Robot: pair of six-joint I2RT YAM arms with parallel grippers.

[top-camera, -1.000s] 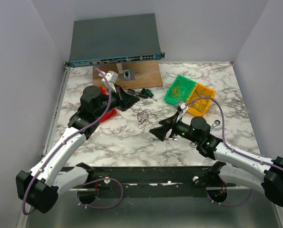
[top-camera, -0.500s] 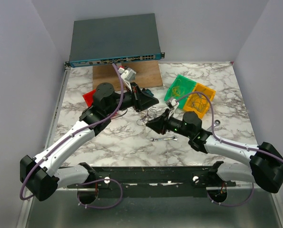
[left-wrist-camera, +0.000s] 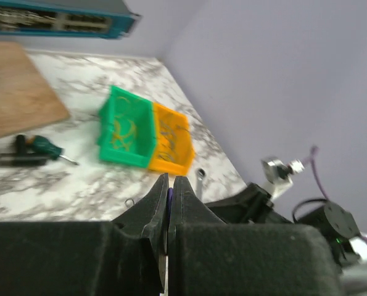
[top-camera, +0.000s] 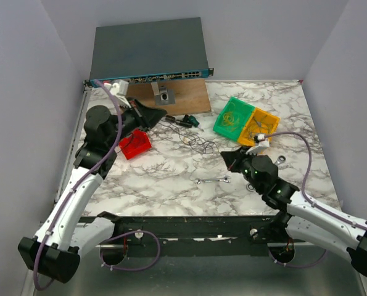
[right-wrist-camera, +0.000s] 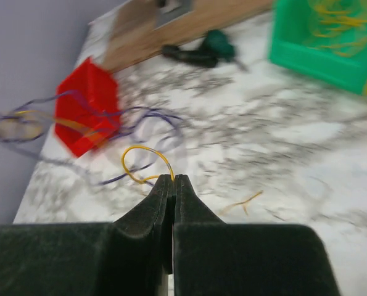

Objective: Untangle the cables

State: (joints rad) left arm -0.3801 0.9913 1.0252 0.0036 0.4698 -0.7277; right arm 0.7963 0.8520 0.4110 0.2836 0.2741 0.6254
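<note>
cables | tangle mid-desk, btwn both hands | L hand pressed shut on purple strand | R hand pinching yellow loop | red bin just left

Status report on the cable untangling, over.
Left end effector shut on purple cable. Right end effector shut on yellow cable. Cable tangle between them, not separated. Screwdriver lies beside it.
</note>
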